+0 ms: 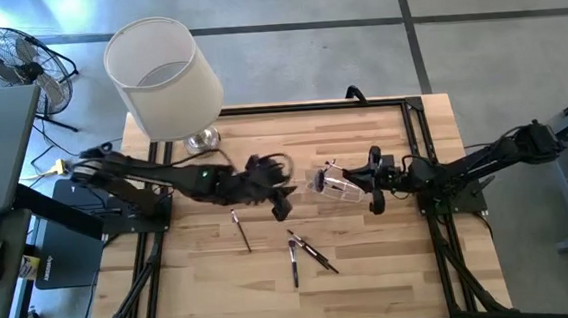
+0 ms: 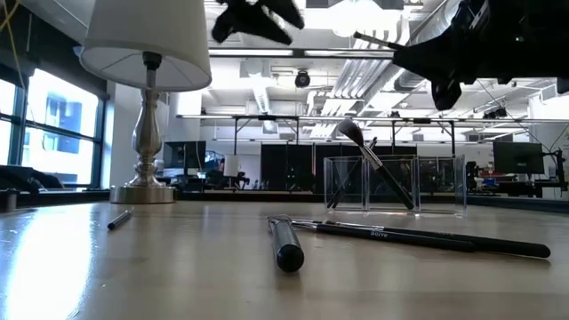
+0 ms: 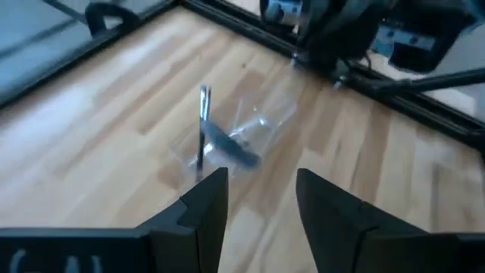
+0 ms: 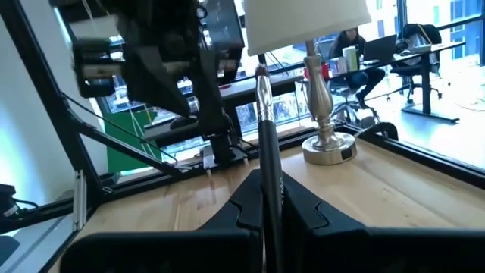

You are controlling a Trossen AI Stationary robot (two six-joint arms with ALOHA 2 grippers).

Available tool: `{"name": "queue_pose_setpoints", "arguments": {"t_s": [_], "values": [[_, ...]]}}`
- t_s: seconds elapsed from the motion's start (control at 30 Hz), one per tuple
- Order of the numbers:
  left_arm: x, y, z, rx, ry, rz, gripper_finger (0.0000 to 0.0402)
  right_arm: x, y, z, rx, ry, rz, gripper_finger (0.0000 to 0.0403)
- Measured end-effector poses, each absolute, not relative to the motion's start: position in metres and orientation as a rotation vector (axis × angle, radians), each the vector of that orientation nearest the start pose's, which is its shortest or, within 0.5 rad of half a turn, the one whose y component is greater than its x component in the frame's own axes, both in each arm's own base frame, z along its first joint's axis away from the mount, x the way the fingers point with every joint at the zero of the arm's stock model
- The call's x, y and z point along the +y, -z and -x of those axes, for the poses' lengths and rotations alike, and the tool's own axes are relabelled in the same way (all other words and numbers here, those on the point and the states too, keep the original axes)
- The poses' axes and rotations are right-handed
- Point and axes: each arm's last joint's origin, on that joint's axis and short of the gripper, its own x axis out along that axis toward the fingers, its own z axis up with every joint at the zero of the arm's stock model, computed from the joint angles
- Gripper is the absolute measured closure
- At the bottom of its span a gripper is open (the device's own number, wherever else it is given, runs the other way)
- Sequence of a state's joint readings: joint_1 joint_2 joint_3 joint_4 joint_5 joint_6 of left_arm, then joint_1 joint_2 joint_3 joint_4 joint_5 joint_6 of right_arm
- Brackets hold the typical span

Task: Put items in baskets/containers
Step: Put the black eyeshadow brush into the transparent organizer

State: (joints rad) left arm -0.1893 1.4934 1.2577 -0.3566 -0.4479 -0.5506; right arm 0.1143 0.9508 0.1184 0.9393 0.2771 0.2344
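The right claw (image 4: pixel 267 199) is clenched on a slim dark makeup brush (image 4: pixel 264 144), held up above the bench (image 1: pixel 372 273) beside the clear plastic box (image 1: pixel 334 183), which stands mid-bench with brushes already leaning inside. The left claw (image 3: pixel 258 199) hangs released just on the box's other side, holding nothing. Four more brushes (image 1: pixel 306 253) lie loose on the wood nearer the front edge, and a white-shaded lamp (image 1: pixel 163 79) stands at the back left corner.

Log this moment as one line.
left end effector: open, above table | right end effector: shut on brush | clear box: holds brushes

Brushes (image 3: pixel 227 144) in box (image 3: pixel 246 133) blurred.
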Motion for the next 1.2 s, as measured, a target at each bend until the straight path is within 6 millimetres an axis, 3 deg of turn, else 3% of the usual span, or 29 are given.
{"name": "queue_pose_setpoints", "arguments": {"t_s": [0.07, 0.23, 0.33, 0.43, 0.63, 0.77, 0.93, 1.2], "values": [[-0.055, -0.296, -0.315, 0.4, -0.357, 0.386, 0.025, 0.012, -0.187, -0.17, -0.119, 0.144, -0.259, 0.0393], [-0.057, -0.27, -0.3, -0.063, -0.242, 0.522, 0.025, 0.013, -0.197, -0.172, -0.163, 0.105, -0.267, 0.0395], [-0.049, -0.265, -0.292, -0.31, -0.213, 0.589, 0.025, 0.014, -0.216, -0.178, -0.238, 0.09, -0.259, 0.0395], [-0.041, -0.255, -0.298, -0.362, -0.219, 0.551, 0.025, 0.015, -0.242, -0.187, -0.307, 0.072, -0.222, 0.0395], [-0.039, -0.286, -0.315, -0.458, -0.154, 0.366, 0.025, 0.018, -0.293, -0.211, -0.38, 0.063, -0.106, 0.0395], [-0.041, -0.304, -0.328, -0.492, -0.176, 0.267, 0.025, 0.022, -0.312, -0.232, -0.353, 0.058, -0.085, 0.0395], [-0.043, -0.322, -0.335, -0.516, -0.176, 0.212, 0.025, 0.026, -0.312, -0.254, -0.288, 0.029, -0.056, 0.0395], [-0.043, -0.325, -0.339, -0.497, -0.197, 0.189, 0.025, 0.027, -0.313, -0.257, -0.322, 0.015, -0.058, 0.0395]]}}
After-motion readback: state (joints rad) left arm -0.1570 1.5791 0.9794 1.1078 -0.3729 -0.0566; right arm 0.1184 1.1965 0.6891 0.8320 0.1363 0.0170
